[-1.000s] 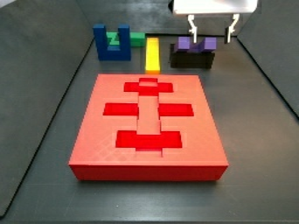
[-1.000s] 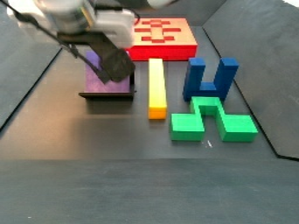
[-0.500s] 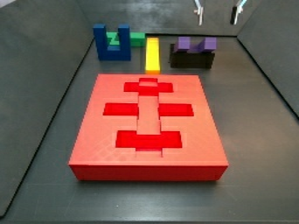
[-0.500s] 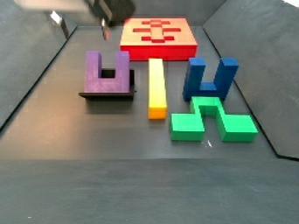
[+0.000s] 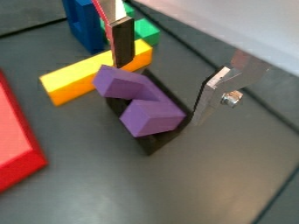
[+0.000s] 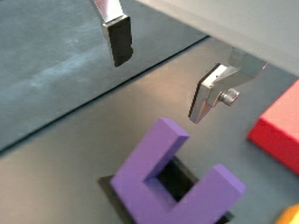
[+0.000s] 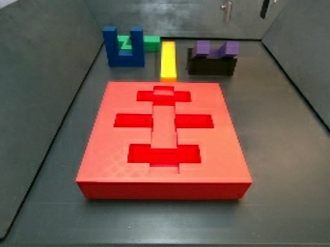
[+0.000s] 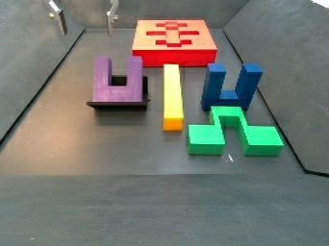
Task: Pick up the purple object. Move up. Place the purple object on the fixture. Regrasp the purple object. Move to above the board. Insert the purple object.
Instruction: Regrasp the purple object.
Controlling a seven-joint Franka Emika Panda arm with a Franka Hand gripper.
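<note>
A dark grey floor with raised grey walls forms the work cell. The purple object [image 8: 117, 77] lies on the fixture [image 8: 118, 103], a black block near one wall, prongs pointing toward the board [image 8: 174, 40] in a side view; its prongs overhang the fixture's top, which judging from the task leaves free faces for a fresh grip. The gripper [image 5: 170, 61] hangs above the purple object [image 5: 138, 98] and apart from it; both wrist views show its silver fingers [image 6: 115, 33] spread wide with nothing between them. In the side views only the fingertips show at the upper edge [image 7: 245, 9], so the gripper [image 8: 84, 13] stands well clear of the block. The regrasp is apparently the step in hand, not yet made. The board [image 7: 164, 138] lies apart from the fixture [image 7: 213, 66], its cross- and bar-shaped recesses empty. Beside the fixture lie a yellow bar [image 8: 171, 94], a blue U-shaped block [image 8: 232, 86] and a green piece [image 8: 232, 132], none touching the purple object [image 7: 217, 48].
</note>
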